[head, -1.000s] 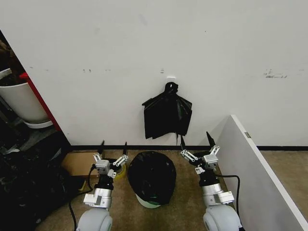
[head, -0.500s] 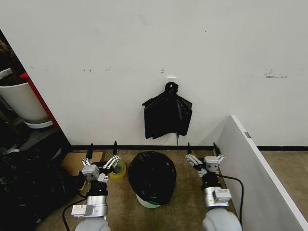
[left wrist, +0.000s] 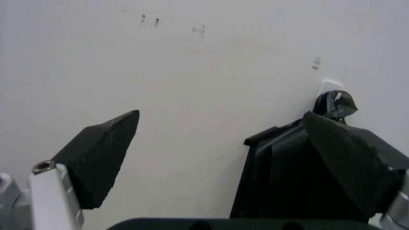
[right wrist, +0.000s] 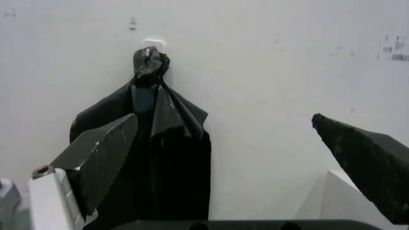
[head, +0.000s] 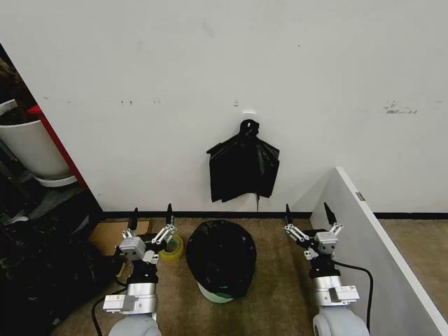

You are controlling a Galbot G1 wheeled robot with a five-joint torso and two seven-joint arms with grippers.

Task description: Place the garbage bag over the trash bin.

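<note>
**On the floor by the wall: bag already draped, both tools standing off**

On the floor in front of the white wall stands the trash bin (head: pixel 214 292), its cream rim and greenish base peeking out low down, with the garbage bag (head: pixel 220 255) lying glossy and black over its top. The left tool (head: pixel 149 220) hovers beside the bin on one side, fingers spread and holding nothing; the right tool (head: pixel 309 216) hovers on the other side near the white panel (head: pixel 378 259), likewise spread and empty. A bunch of black bags (head: pixel 243 170) hangs from a hook (head: pixel 249 113) above.

The cover looks nearly complete. To finish well, I judge, check the film sits evenly round the rim, and keep both tools clear so no fold is dragged off.
</note>
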